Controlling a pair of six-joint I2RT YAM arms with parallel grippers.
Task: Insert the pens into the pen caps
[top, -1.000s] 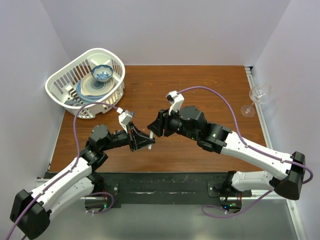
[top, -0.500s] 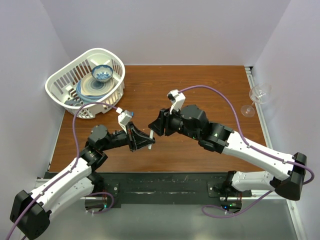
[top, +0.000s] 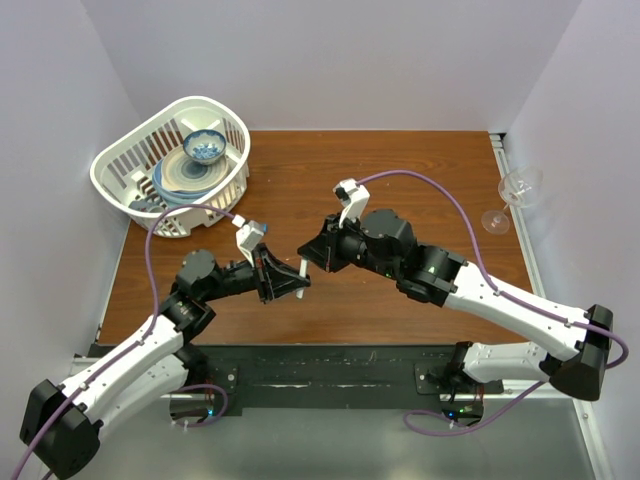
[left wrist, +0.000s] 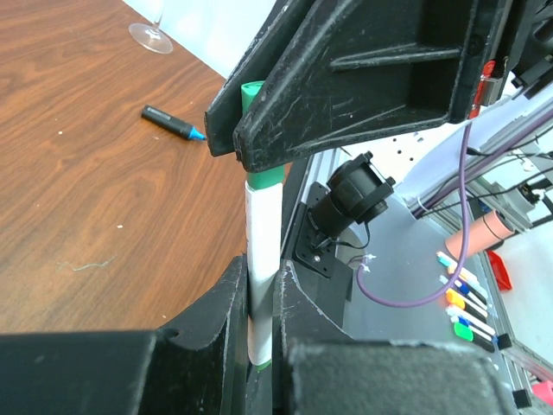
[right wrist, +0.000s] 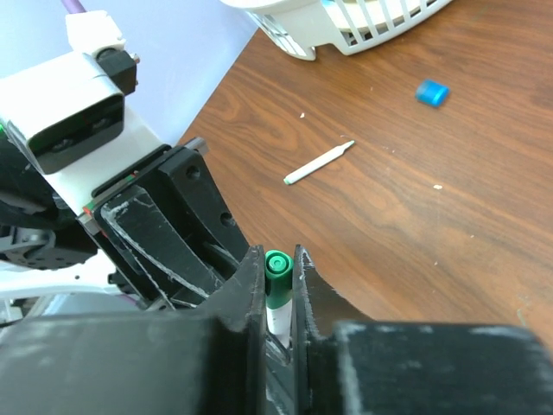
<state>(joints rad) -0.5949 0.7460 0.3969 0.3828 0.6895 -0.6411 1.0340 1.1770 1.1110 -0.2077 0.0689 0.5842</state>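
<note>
We're clamping the lower end of a white pen point(left wrist: 262, 233) in the left gripper point(top: 296, 285), front-right of the basket point(top: 120, 185), and holding it near upright. The right gripper point(right wrist: 276, 258) is pinching narrow on the green cap point(right wrist: 277, 268), which is sitting on the pen's top end. Pen axis and cap are looking collinear, so we're judging the next move as a push along that axis. We can't tell if it's fully seated. A loose pen point(right wrist: 318, 163) and a blue cap point(right wrist: 430, 92) are lying near the basket.
</note>
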